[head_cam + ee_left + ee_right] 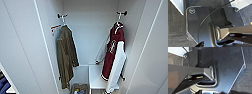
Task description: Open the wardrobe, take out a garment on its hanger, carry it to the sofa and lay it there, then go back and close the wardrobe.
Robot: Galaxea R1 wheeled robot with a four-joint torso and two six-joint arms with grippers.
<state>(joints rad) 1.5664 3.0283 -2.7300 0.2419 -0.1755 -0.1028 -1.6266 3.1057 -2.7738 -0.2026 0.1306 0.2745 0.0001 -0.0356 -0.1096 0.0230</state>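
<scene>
Inside open wardrobe [22,50]: garment [113,53] on hanger [118,23].

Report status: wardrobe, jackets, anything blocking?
Wardrobe open. Maroon jacket on its hanger, right hook; olive-brown jacket hangs apart on left. Grippers: state unclear. Nothing before the maroon jacket.

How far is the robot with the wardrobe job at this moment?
Done: the wardrobe stands open, both doors swung wide. In hand: nothing yet; the maroon garment hangs on its hanger from the right hook, beside the olive-brown jacket on the left hook. Left: taking the garment out, carrying it to the sofa, laying it there, and closing the wardrobe.
</scene>
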